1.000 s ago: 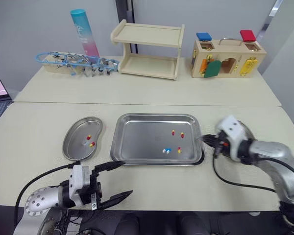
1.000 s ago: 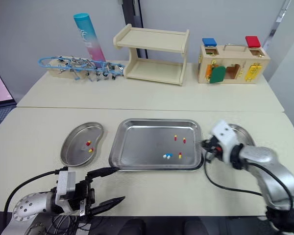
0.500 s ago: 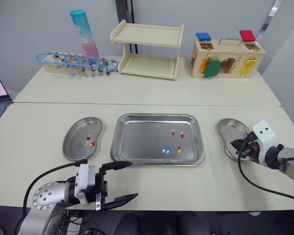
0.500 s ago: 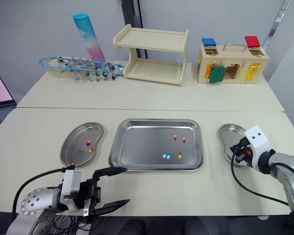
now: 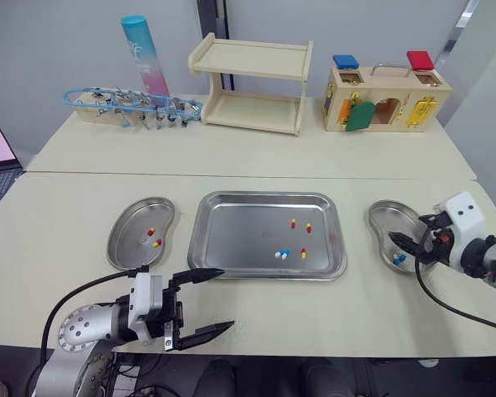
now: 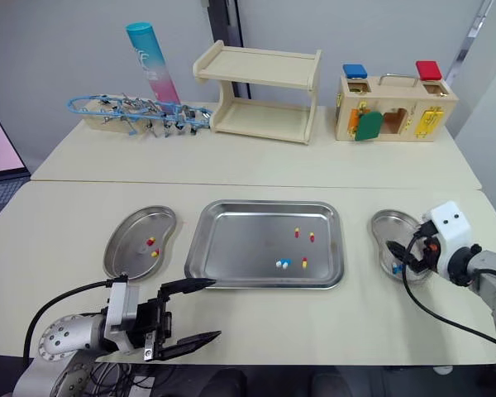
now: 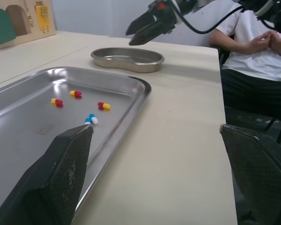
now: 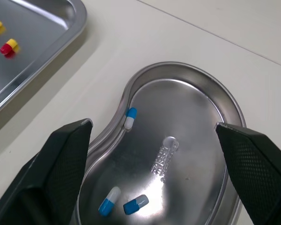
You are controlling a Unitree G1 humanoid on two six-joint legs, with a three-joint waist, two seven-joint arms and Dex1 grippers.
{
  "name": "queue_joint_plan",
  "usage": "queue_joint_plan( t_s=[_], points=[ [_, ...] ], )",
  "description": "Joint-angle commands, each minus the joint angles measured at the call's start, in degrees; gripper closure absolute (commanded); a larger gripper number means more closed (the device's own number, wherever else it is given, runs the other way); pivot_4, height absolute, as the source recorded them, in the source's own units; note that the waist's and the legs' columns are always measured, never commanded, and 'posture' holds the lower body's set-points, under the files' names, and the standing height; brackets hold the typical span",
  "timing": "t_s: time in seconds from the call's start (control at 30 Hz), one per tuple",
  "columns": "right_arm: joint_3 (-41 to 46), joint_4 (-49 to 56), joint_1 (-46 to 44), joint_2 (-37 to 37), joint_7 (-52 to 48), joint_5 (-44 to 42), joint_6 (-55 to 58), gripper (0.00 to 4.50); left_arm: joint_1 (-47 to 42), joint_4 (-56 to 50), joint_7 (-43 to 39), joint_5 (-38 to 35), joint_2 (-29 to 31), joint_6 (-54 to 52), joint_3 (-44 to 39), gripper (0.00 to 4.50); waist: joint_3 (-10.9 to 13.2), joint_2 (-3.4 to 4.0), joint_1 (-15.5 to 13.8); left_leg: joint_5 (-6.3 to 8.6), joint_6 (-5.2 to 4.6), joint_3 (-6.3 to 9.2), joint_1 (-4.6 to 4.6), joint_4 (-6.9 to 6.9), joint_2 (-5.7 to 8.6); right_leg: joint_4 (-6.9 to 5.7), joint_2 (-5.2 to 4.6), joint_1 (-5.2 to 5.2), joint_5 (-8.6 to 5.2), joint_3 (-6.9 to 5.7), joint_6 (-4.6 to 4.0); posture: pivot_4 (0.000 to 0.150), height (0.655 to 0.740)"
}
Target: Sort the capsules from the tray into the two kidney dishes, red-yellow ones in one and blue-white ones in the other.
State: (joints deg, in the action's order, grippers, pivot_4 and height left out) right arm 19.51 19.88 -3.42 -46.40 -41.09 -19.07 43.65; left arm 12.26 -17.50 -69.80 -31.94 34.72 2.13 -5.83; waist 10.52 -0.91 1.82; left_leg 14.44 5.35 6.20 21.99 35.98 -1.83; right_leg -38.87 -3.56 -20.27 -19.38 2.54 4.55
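— What is counted on the table?
— One tray [image 5: 231, 248] is seen, with a kidney dish on each side: the left kidney dish [image 5: 124, 245] just left of the tray and the right kidney dish [image 5: 380, 218] just right of it. Three red-yellow capsules [image 5: 293, 223] are counted in the tray's right half, two toward its far side and one nearer its front edge. Beside that last one, blue-white capsules [image 5: 282, 254] are seen; whether one lies there or two touching cannot be told
— And in the dishes?
— Two more red-yellow ones are found close together in the left kidney dish. Three more blue-white ones are counted in the right kidney dish, one against the wall nearest the tray and two side by side farther from it
— How are the grippers held?
— The left gripper [image 5: 225, 298] is held in front of the tray's front left corner, its fingers spread wide with nothing between them. The right gripper [image 8: 152, 124] is held over the dish right of the tray, fingers parted wide, nothing gripped
— What is changed?
— A second ago the right gripper was seen at the tray's right edge, hiding that dish. Half a second ago it was over the dish with a blue speck at its fingertips. The left gripper and the tray's capsules are found where they were
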Motion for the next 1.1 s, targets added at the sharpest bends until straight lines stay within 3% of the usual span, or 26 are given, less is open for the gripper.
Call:
queue_joint_plan(
  t_s=[0.03, 0.2, 0.57, 0.8, 1.1],
  points=[
    [4.35, 1.22, 2.42, -0.49, -4.06, -1.24, -9.37, 0.01, 0.56, -1.75, 5.56, 0.60, 0.86, -2.72, -3.20, 0.00, 0.00, 0.00, -0.01, 0.00, 0.00, 0.00, -0.01, 0.00, 0.00, 0.00, 0.00, 0.00, 0.00, 0.00, 0.00, 0.150, 0.7400],
    [8.12, 0.23, 10.30, -2.75, -15.91, -1.90, -25.09, 0.01, 3.97, -1.94, 15.34, 2.17, 3.80, -9.55, -12.10, 0.00, 0.03, -0.04, 0.05, 0.00, 0.00, 0.01, -0.03, 0.01, 0.00, -0.01, 0.00, 0.03, 0.00, -0.01, 0.01, 0.150, 0.7400],
    [14.64, -15.30, 17.44, -11.00, -30.61, -1.44, -36.93, 0.01, 11.24, 17.08, 11.09, -0.23, 8.50, -7.86, -34.18, 0.00, 0.11, -0.14, 0.06, 0.00, 0.00, -0.06, -0.11, 0.00, 0.00, 0.01, -0.01, 0.09, -0.01, 0.01, -0.01, 0.150, 0.7400],
    [14.37, -19.79, 19.46, -11.44, -32.33, -0.25, -40.63, 0.01, 13.27, 25.53, 9.81, 1.46, 8.58, -5.34, -37.85, 0.00, 0.11, -0.14, 0.07, 0.00, 0.01, -0.07, -0.12, -0.01, 0.00, 0.01, -0.01, 0.09, -0.01, 0.01, -0.01, 0.150, 0.7400],
    [11.86, -19.34, 18.10, -11.44, -32.31, -0.67, -41.30, 0.01, 15.13, 23.37, 9.65, 0.77, 7.22, -4.94, -36.58, 0.00, 0.11, -0.15, 0.06, 0.00, 0.01, -0.07, -0.12, -0.01, -0.01, 0.01, -0.02, 0.10, -0.01, 0.01, -0.01, 0.150, 0.7400]
  ],
)
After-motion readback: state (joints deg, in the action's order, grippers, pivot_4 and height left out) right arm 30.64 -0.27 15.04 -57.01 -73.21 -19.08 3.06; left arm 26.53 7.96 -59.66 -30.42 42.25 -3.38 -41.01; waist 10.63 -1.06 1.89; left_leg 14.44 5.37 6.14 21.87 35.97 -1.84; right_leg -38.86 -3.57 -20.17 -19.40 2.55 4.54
